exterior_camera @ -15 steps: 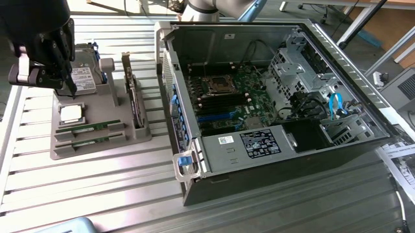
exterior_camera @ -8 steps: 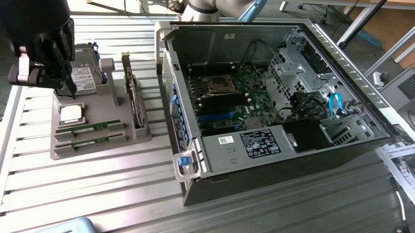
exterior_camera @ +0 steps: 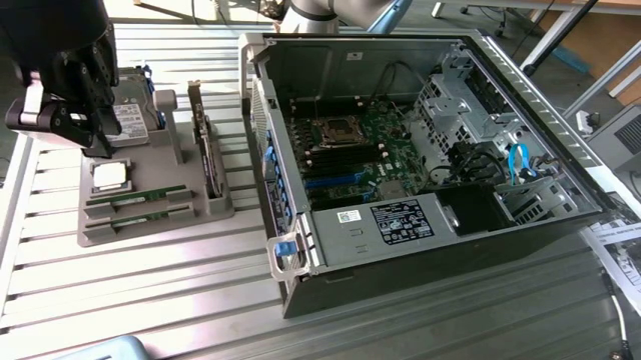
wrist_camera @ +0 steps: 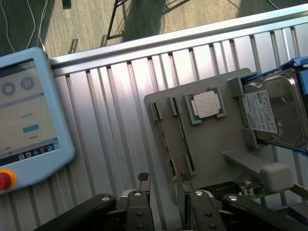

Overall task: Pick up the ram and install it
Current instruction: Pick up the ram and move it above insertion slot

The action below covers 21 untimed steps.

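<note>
Fingers spread near ram's end.

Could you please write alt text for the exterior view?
A robot gripper hangs over a grey parts tray holding two ram sticks, a CPU chip, a hard drive and an upright card. On the exterior view's right, an open computer case shows its motherboard.

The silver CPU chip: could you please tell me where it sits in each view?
Exterior view: the CPU chip lies on the grey holder, at the exterior view's left.
Wrist view: the CPU chip on that holder, beside the hard drive.
Shared landmark: the hard drive.
</note>
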Available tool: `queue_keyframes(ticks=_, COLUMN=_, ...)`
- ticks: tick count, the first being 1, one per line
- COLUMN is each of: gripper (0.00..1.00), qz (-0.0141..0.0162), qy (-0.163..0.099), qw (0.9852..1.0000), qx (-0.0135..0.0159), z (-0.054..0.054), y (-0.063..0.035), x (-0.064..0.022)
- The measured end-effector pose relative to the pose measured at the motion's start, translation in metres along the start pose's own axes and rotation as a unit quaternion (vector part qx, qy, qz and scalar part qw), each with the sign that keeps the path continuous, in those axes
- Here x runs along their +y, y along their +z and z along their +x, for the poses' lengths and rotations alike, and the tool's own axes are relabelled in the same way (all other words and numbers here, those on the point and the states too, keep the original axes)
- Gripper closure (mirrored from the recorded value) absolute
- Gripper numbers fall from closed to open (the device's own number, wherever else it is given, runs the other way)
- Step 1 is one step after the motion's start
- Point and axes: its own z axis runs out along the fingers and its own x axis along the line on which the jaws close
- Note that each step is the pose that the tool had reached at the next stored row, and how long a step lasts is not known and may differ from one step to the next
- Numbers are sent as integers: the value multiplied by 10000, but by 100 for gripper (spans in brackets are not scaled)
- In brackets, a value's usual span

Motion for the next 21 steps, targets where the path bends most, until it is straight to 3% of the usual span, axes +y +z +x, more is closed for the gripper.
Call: queue_keyframes(ticks=21, gripper=64, qz=0, qy=-12, qw=10000, qx=0, z=0, y=52, x=0)
